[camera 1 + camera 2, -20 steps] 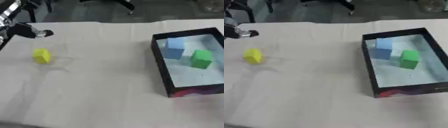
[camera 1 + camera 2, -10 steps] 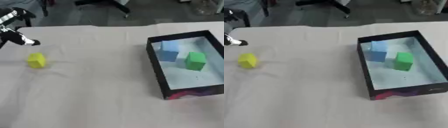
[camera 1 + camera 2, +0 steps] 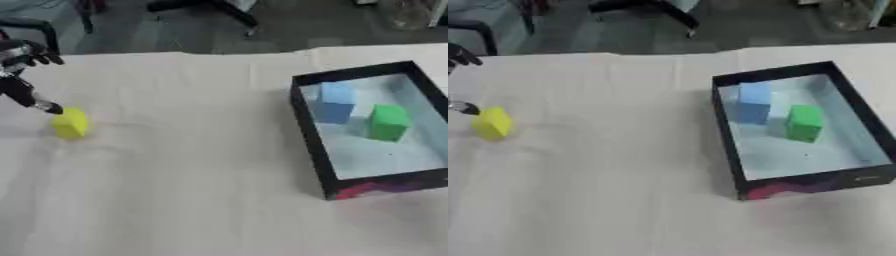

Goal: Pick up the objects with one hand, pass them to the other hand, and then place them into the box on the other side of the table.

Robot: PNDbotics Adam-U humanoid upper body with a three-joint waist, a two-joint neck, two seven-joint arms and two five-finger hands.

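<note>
A yellow block lies on the cloth-covered table at the far left. My left hand hangs just above and left of it, fingers spread and open; one fingertip comes down right beside the block's upper left edge. A black box with a pale floor stands at the right and holds a blue block and a green block. My right hand shows in neither view.
A beige cloth covers the table, with a faint crease down the middle. Beyond the far edge stand chair legs and a dark floor. Wide bare cloth lies between the yellow block and the box.
The camera has shifted, so the whole scene sits differently. My left hand has come down from above the yellow block to right beside it.
</note>
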